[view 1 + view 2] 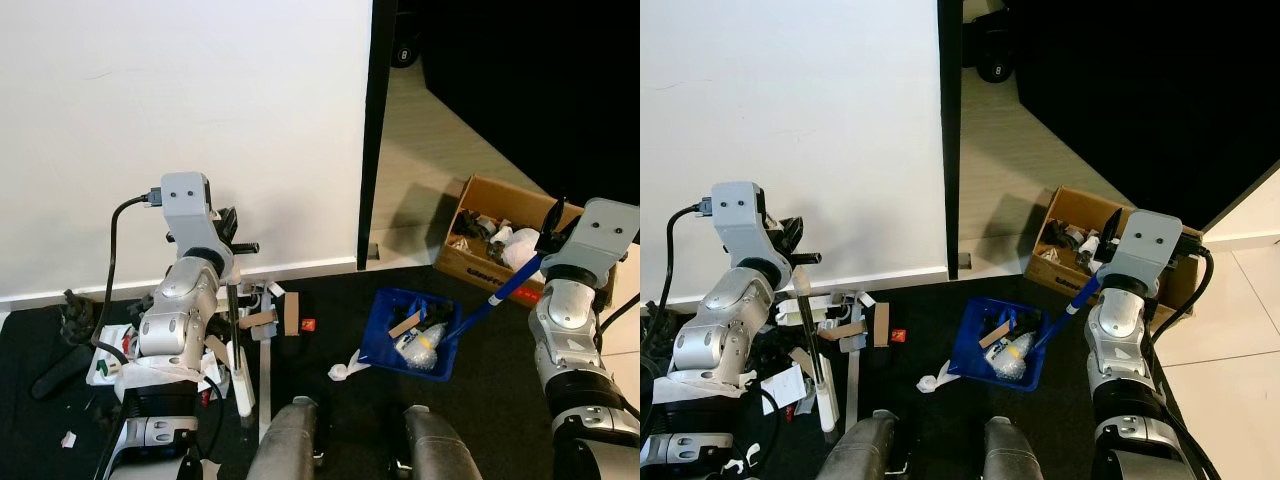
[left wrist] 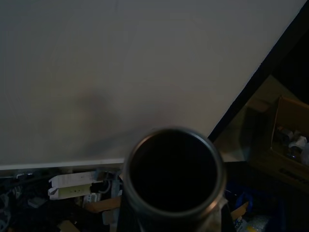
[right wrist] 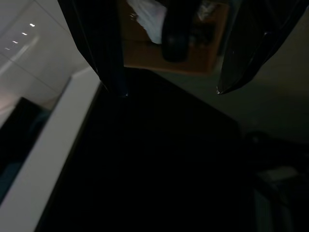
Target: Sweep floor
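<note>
A blue dustpan (image 1: 412, 331) with a blue handle (image 1: 505, 291) sits on the black floor mat (image 1: 330, 420), holding brown cardboard bits and clear plastic. A brown cardboard box (image 1: 490, 240) stands at the mat's far right edge on pale flooring. A small red scrap (image 1: 308, 324) and white packaging (image 1: 112, 368) lie near the mat's far edge, below the white wall (image 1: 180, 100). The broom pole (image 1: 233, 330) is silver-grey. Both arms are silver with black fingers.
</note>
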